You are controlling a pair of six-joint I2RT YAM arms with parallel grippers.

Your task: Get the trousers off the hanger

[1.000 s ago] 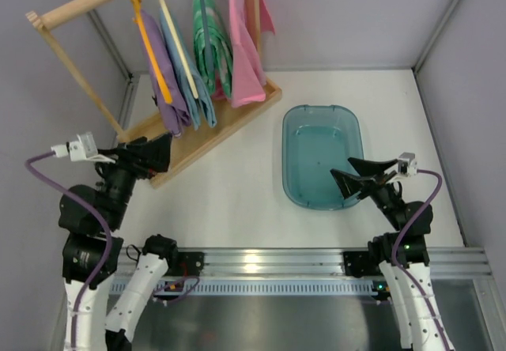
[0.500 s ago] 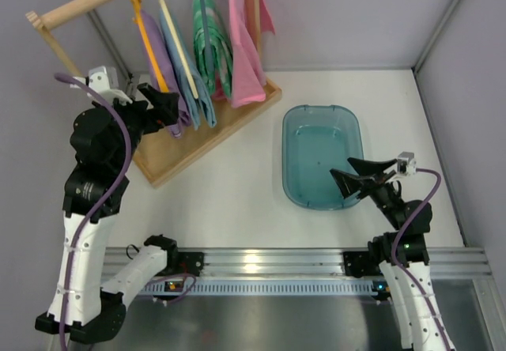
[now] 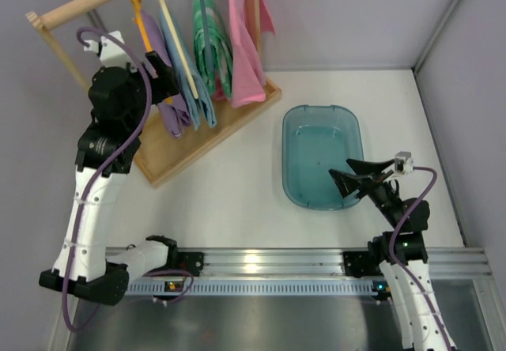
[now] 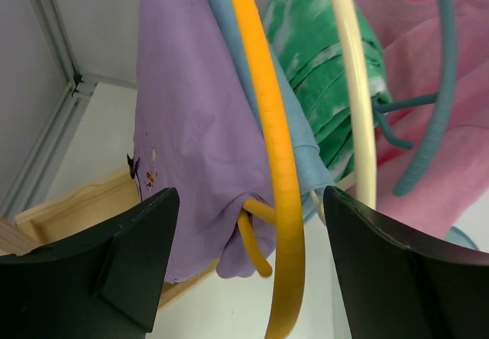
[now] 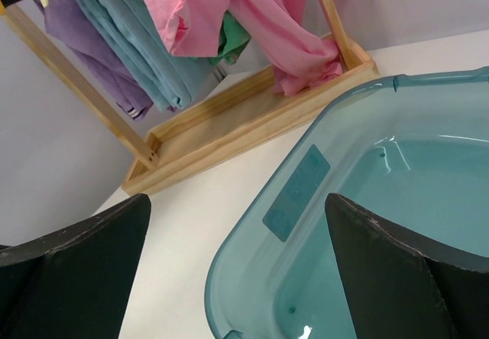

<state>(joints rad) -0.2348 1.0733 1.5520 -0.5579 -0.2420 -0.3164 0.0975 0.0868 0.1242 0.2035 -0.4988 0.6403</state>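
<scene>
The lilac trousers (image 3: 175, 116) hang over the bar of the orange-yellow hanger (image 3: 136, 7) at the left end of the rack. In the left wrist view the trousers (image 4: 191, 125) drape left of the hanger's arm (image 4: 267, 125), and its curled end pokes out below the cloth. My left gripper (image 3: 162, 70) is raised in front of them and is open (image 4: 248, 224). Its fingers stand on either side of the hanger's lower end and touch nothing. My right gripper (image 3: 348, 181) is open and empty over the near edge of the tub (image 5: 237, 201).
The wooden rack has a top rail (image 3: 87, 3) and a base tray (image 3: 182, 149). A light blue garment (image 3: 202, 106) on a pale hanger (image 4: 351, 87), a green garment (image 3: 209, 43) and a pink garment (image 3: 245, 66) hang beside the trousers. A teal tub (image 3: 286, 161) stands at the right.
My left arm has moved forward to the hanging trousers and hanger. The right arm has not moved.
</scene>
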